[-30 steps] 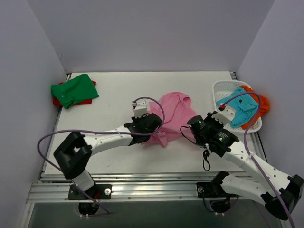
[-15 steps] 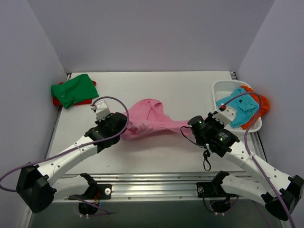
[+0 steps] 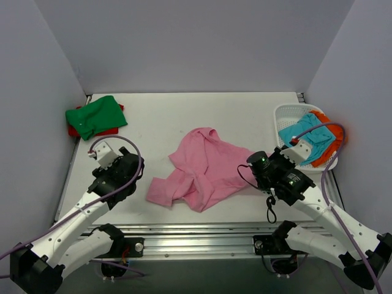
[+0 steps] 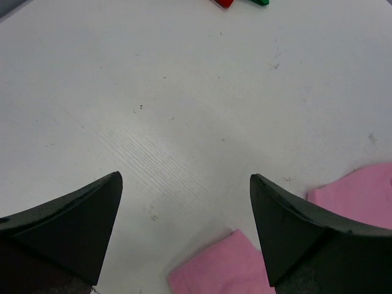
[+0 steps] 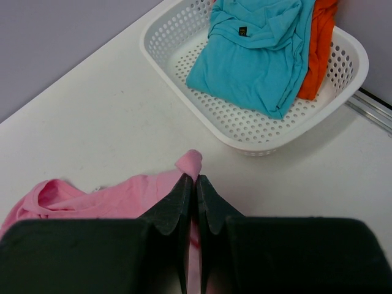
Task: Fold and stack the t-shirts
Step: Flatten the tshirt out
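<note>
Pinch on pink t-shirt (image 3: 205,171) edge by right gripper (image 5: 196,179), jaws closed tight; left gripper (image 4: 185,179) spread wide, empty, over table (image 4: 184,92) beside cloth.

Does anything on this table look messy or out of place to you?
The pink shirt lies crumpled and twisted in the middle of the table, not spread flat, with the right gripper pinching one edge. The orange shirt drapes over the rim of the white basket.

The left gripper (image 4: 185,176) is being held wide open, low over the table's (image 4: 184,92) left side. The right gripper (image 5: 196,177) is being held shut near the right edge.
</note>
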`<action>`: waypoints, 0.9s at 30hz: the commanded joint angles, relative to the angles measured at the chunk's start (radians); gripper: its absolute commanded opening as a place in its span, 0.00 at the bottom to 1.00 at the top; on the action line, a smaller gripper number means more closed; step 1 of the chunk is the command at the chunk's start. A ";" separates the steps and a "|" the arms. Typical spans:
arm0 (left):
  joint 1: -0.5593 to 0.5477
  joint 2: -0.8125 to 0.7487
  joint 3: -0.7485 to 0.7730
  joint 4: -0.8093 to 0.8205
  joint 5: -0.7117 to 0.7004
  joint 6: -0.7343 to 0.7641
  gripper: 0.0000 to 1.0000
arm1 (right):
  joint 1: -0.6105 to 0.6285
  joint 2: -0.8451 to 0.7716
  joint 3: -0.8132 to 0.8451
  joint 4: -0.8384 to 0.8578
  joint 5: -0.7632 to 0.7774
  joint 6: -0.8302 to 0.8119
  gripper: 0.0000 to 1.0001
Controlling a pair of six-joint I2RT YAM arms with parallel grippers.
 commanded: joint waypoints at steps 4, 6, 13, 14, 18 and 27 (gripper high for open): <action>0.004 -0.036 -0.085 0.328 0.217 0.213 0.94 | -0.005 0.000 -0.010 -0.006 0.044 0.013 0.00; -0.002 0.019 -0.105 0.503 0.352 0.247 0.94 | -0.007 0.012 -0.016 0.023 0.032 0.001 0.00; -0.155 0.418 0.089 0.691 0.400 0.355 0.94 | -0.005 0.058 -0.031 0.076 0.004 -0.029 0.00; -0.171 0.453 0.105 0.709 0.402 0.356 0.94 | -0.007 0.061 -0.031 0.078 0.006 -0.032 0.00; -0.180 0.621 0.131 0.857 0.543 0.355 0.94 | -0.008 0.067 -0.033 0.089 0.010 -0.042 0.00; -0.183 0.764 0.190 0.931 0.672 0.338 0.94 | -0.014 0.089 -0.040 0.099 0.026 -0.044 0.00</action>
